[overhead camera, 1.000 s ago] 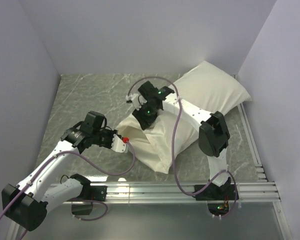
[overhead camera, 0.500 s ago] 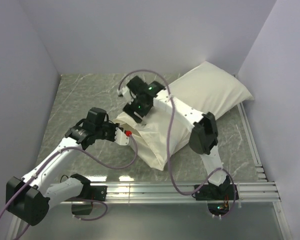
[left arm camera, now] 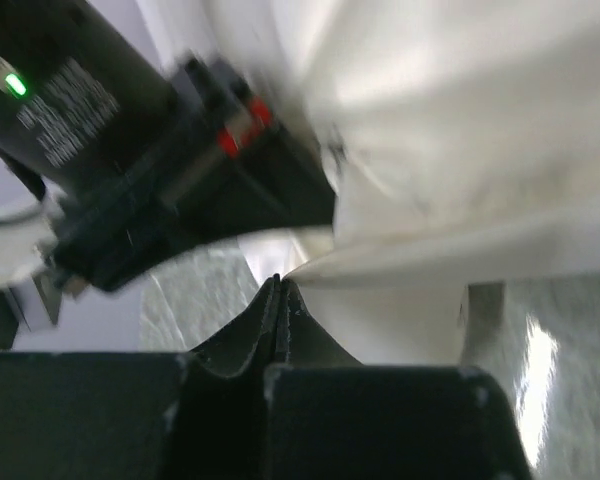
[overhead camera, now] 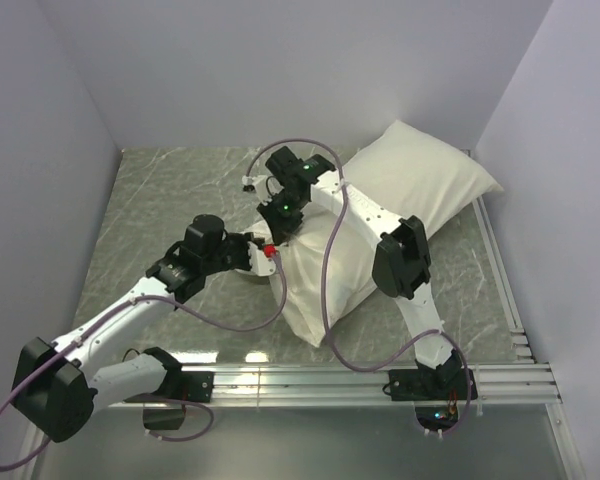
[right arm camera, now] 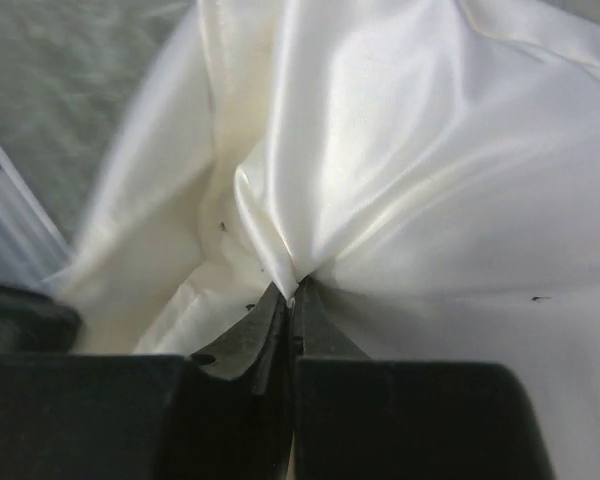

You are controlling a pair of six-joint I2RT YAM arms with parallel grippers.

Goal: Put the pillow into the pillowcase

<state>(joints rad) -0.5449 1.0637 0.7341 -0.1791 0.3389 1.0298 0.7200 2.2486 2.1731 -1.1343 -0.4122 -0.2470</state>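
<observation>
Evidently the pillowcase [right arm camera: 410,150] is thin, limp, glossy and slip-prone. My left hand [left arm camera: 278,287] and right hand [right arm camera: 292,297] are both clenched on folds at its nine o'clock mouth, a sound hold.

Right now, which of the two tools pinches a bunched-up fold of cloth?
The right tool: the pillowcase gathers into a peak there. The left tool nips a flat edge.

Lab test cell; plain white walls [overhead camera: 280,70]
</observation>
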